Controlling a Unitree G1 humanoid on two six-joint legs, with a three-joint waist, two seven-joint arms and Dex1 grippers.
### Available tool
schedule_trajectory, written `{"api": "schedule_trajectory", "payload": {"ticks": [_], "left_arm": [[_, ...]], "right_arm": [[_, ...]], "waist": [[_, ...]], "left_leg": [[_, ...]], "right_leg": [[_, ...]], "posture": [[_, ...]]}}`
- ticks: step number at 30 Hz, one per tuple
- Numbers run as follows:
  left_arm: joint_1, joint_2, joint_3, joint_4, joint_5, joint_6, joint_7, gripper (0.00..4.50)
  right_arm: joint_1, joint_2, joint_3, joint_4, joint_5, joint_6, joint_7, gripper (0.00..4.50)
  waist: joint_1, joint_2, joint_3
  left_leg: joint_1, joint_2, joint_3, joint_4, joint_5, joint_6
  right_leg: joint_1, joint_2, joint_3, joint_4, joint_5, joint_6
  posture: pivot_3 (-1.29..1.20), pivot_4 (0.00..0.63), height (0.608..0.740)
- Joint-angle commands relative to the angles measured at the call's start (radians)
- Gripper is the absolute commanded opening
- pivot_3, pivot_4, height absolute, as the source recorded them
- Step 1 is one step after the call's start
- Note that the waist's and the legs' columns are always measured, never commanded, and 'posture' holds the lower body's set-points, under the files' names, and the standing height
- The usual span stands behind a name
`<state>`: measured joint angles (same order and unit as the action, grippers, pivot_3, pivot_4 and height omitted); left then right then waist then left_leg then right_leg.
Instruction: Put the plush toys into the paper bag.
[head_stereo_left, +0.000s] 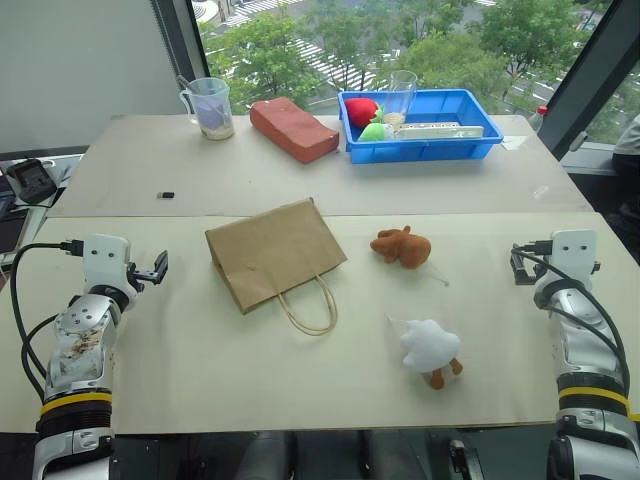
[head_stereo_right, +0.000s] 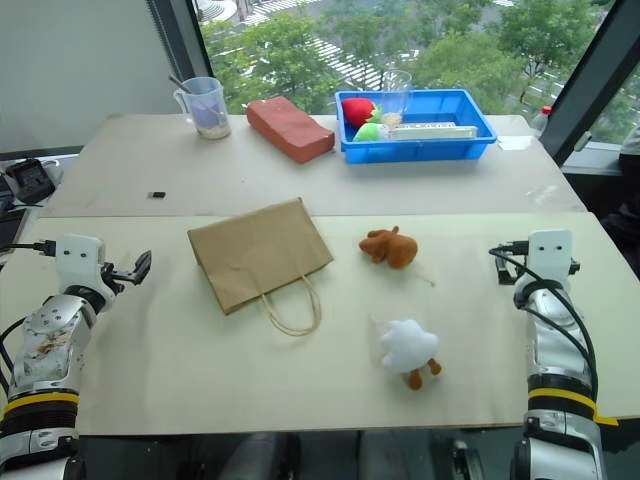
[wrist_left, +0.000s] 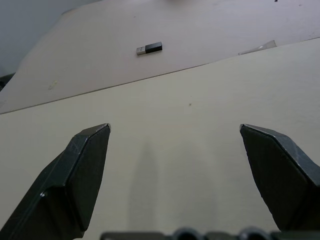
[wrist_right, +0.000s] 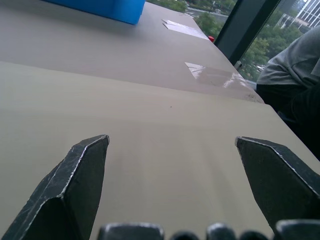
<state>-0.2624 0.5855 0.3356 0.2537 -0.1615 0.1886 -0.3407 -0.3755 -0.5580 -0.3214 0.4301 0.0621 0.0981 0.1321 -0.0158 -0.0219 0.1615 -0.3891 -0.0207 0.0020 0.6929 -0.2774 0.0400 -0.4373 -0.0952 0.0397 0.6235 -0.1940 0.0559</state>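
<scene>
Both arms reach forward, level: left gripper (wrist_left: 175, 135) and right gripper (wrist_right: 172, 145) hover over the table (head_stereo_left: 200, 380), fingers spread wide (nothing held).

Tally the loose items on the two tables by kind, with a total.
Plush toys: 2 (reddish-brown, white)
Paper bag: 1
Brick-shaped block: 1
Blue tray: 1
Measuring cup: 1
Small black stick: 1
Total: 7
</scene>
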Motion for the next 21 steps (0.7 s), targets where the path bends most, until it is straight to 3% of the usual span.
{"api": "schedule_trajectory", "payload": {"ticks": [1, 7, 11, 17, 21], "left_arm": [[0.004, 0.044, 0.016, -0.063, -0.017, -0.008, -0.044, 4.41], [0.009, 0.217, -0.088, -0.362, -0.103, 0.014, -0.383, 4.41], [-0.011, 0.292, -0.184, -0.464, -0.127, -0.011, -0.552, 4.41], [-0.066, 0.294, -0.369, -0.489, -0.105, -0.166, -0.793, 4.41], [-0.092, 0.268, -0.462, -0.384, -0.027, -0.353, -0.871, 4.41]], "right_arm": [[-0.025, -0.043, -0.003, -0.027, -0.001, -0.006, 0.027, 4.50], [-0.050, -0.092, 0.045, -0.111, 0.021, 0.020, 0.149, 4.50], [-0.045, -0.105, 0.082, -0.230, 0.055, 0.068, 0.268, 4.50], [-0.008, -0.142, 0.177, -0.581, 0.253, 0.270, 0.549, 4.50], [0.032, -0.167, 0.222, -0.773, 0.338, 0.399, 0.610, 4.50]], "waist": [[0.000, 0.000, 0.000], [-0.001, 0.000, 0.000], [-0.002, 0.001, 0.000], [0.000, 0.001, 0.000], [0.003, 0.001, 0.000]], "left_leg": [[0.000, 0.000, 0.000, 0.000, 0.000, 0.000], [-0.001, 0.000, 0.000, 0.000, 0.000, 0.000], [0.000, 0.000, 0.000, -0.001, 0.000, 0.000], [-0.001, 0.001, 0.001, -0.001, 0.000, 0.000], [-0.001, 0.002, 0.001, -0.001, -0.001, 0.001]], "right_leg": [[0.000, 0.000, 0.000, 0.000, 0.000, 0.000], [-0.001, 0.000, 0.000, -0.001, 0.000, 0.000], [0.000, 0.000, 0.000, -0.005, 0.000, 0.000], [0.000, 0.002, 0.000, -0.007, 0.000, 0.000], [0.000, 0.003, -0.001, -0.008, 0.000, 0.000]], "posture": [[0.00, 0.150, 0.740], [0.00, 0.150, 0.740], [0.00, 0.150, 0.740], [0.00, 0.150, 0.740], [0.00, 0.150, 0.740]]}}
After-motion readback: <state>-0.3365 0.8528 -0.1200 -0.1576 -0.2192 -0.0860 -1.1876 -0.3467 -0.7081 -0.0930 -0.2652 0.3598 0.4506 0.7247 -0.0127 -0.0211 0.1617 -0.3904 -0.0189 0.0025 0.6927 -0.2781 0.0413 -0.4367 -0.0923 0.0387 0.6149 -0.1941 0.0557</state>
